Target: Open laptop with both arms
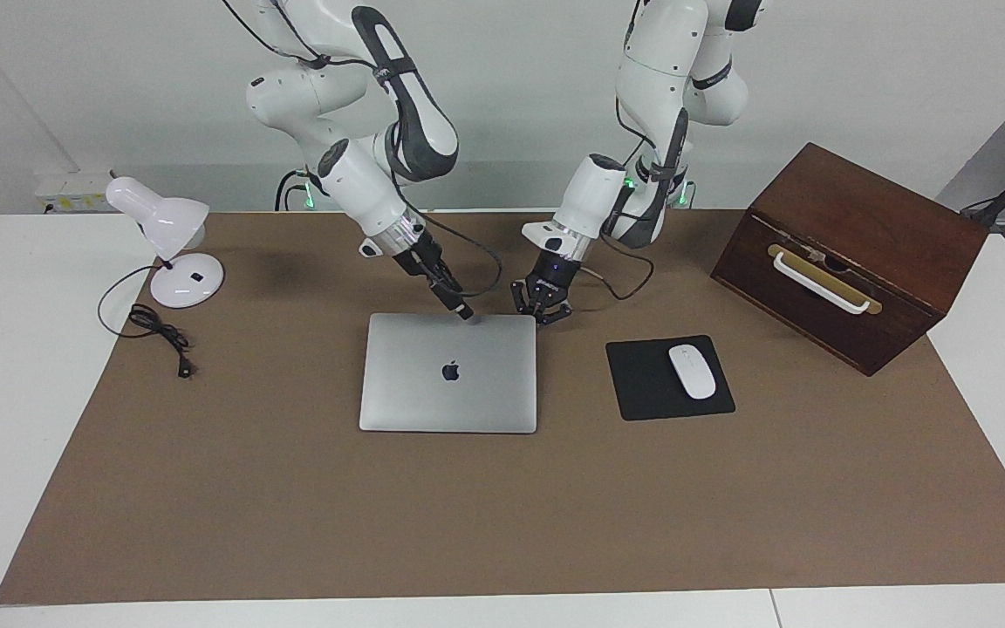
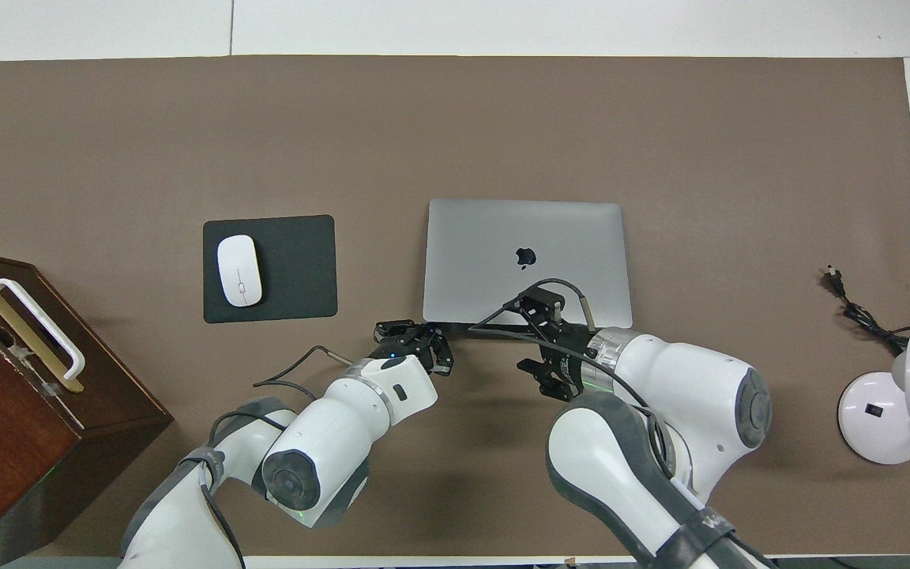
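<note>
The left gripper is shut with its fingertips together, holding nothing, low at the corner of the laptop that lies nearest the robots toward the left arm's end; whether it touches that corner cannot be told. The right gripper slants down to the laptop's edge nearest the robots, about midway along it, at 12 o'clock from the logo in the facing view; it is open and grips nothing, and contact with the lid cannot be told. The laptop lies partly open near the middle of the brown mat. A mouse on a black pad sits at the laptop's 3 o'clock in the facing view, a wooden box at 2 o'clock, and a lamp at 10 o'clock.
</note>
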You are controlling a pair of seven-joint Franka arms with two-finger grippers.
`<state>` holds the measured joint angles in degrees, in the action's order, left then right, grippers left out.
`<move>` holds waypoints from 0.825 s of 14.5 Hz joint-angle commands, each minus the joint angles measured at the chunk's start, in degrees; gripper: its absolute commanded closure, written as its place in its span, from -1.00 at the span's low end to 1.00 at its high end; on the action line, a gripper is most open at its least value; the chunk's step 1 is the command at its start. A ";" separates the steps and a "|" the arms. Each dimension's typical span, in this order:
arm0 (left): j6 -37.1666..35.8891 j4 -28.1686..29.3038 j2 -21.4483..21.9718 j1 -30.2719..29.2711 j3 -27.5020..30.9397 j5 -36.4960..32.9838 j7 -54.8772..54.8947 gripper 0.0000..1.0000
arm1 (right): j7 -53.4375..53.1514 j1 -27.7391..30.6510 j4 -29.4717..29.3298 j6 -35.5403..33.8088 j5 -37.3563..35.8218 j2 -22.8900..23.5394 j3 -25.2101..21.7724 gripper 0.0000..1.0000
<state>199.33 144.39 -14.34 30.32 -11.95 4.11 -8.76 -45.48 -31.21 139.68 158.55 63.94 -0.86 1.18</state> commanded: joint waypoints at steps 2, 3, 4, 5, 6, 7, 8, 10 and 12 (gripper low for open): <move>0.97 -1.04 -2.44 0.88 1.14 1.08 1.90 1.00 | 3.55 0.80 0.24 -0.61 1.63 -0.11 -0.12 -1.00; 0.97 -1.04 -2.44 0.97 1.14 1.08 1.90 1.00 | 3.65 0.80 0.24 -0.61 1.63 0.07 -0.12 -1.00; 0.97 -1.04 -2.53 0.97 1.14 1.08 1.90 1.00 | 3.73 0.62 0.15 -0.26 1.63 1.03 -0.12 -1.00; 0.97 -1.04 -2.53 0.97 1.14 1.08 1.90 1.00 | 4.08 0.62 -0.02 -0.17 1.63 1.64 -0.12 -1.00; 0.97 -1.04 -2.62 0.97 1.14 1.08 1.90 1.00 | 4.52 0.71 -0.29 -0.17 1.63 2.17 -0.12 -1.00; 0.97 -1.04 -2.62 0.97 1.14 1.08 1.90 1.00 | 4.70 0.80 -0.38 -0.17 1.63 2.26 -0.12 -1.00; 0.97 -1.04 -2.62 0.97 1.14 1.08 1.90 1.00 | 4.79 0.80 -0.38 -0.17 1.63 2.27 -0.12 -1.00; 0.97 -1.04 -2.62 0.97 1.14 1.16 1.90 1.00 | 6.02 1.49 -0.81 -0.17 1.63 2.61 -0.12 -1.00; 0.97 -1.04 -2.62 0.97 1.14 1.08 1.90 1.00 | 7.77 2.20 -1.87 -0.08 1.54 3.14 -0.12 -1.00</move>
<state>199.37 144.39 -14.36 30.44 -11.84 4.11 -8.62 -41.46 -30.37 139.35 158.57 63.94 1.44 0.87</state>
